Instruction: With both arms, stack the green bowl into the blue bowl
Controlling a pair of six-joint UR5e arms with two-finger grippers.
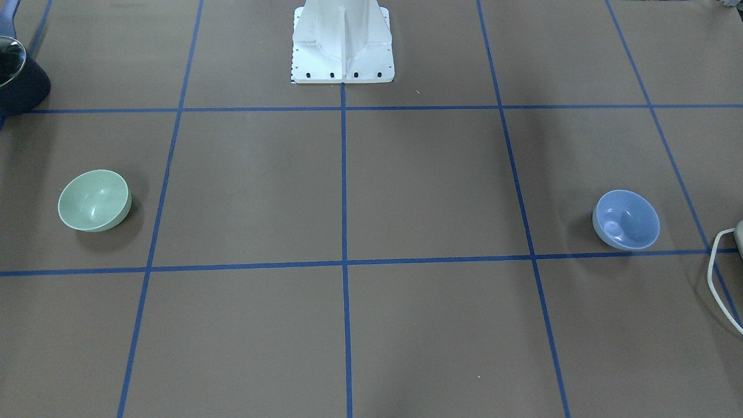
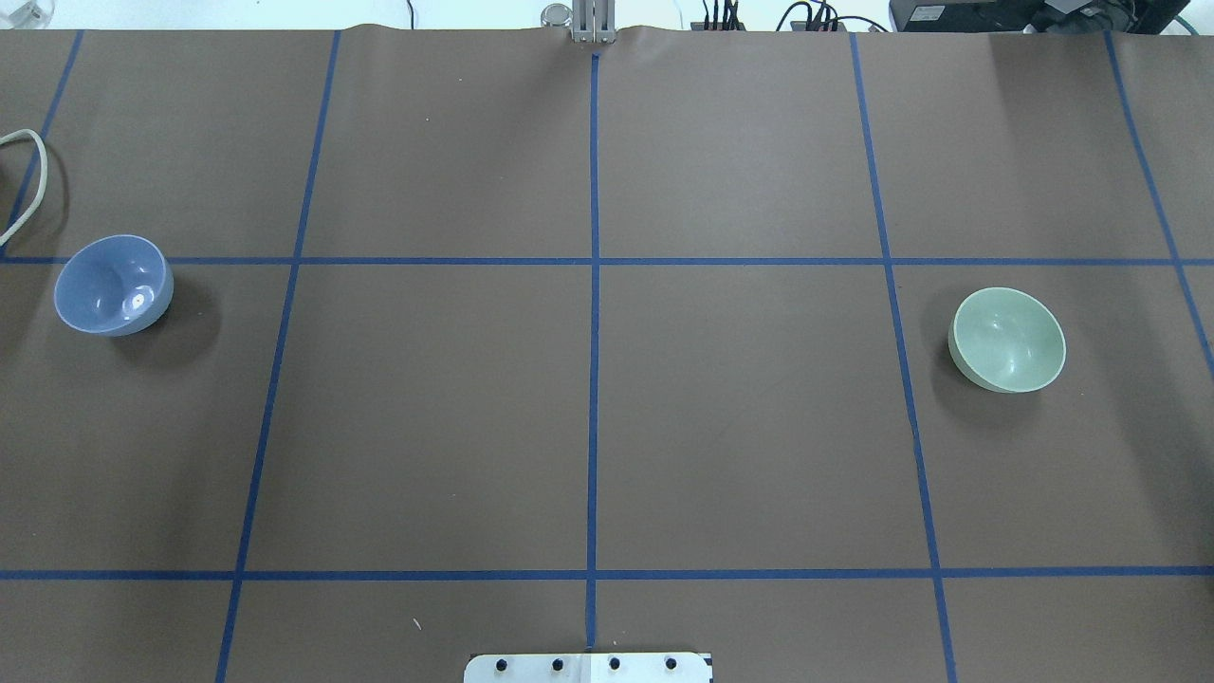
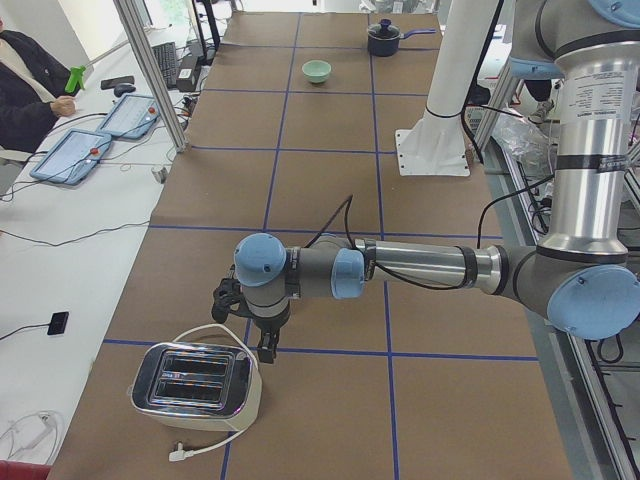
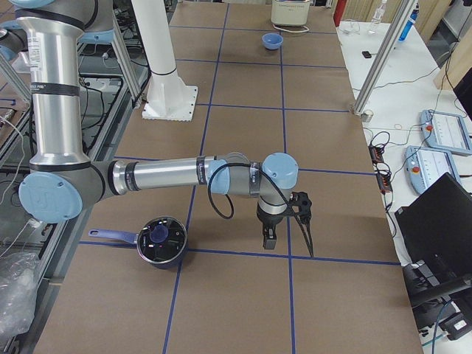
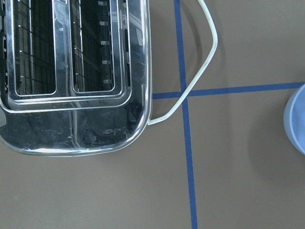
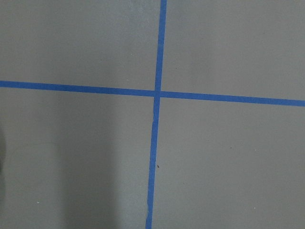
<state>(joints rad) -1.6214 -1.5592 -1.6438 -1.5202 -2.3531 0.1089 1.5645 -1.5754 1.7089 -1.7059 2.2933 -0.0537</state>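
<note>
Down at the left gripper (image 3: 262, 345), the jaws point at the table (image 2: 427, 427), but only a side view catches them, so I cannot tell whether they are parted or closed. Just beside them sits a chrome toaster (image 3: 195, 385), its white cord (image 5: 209, 52) looping over a blue tape line (image 5: 188, 157). At the right edge of the left wrist view peeks the blue bowl (image 5: 298, 124), near these jaws and apart from the toaster. It is pale periwinkle, glossy, plain, upright and empty.

Over to the right gripper (image 4: 289, 240): it also hangs tip-down over the table. Again only a side view shows the jaws, so I cannot tell their state. Its wrist camera looks onto a crossing of tape lines. A dark pot (image 4: 161, 242) with a blue handle stands near these jaws, towards the robot's side.

And the green bowl (image 2: 1007, 339): pale mint, glossy, plain, the blue one's twin in size, upright and empty. It sits on the right gripper's half of the table, well apart from the blue bowl, with whole tape squares between them. Neither gripper touches a bowl.
</note>
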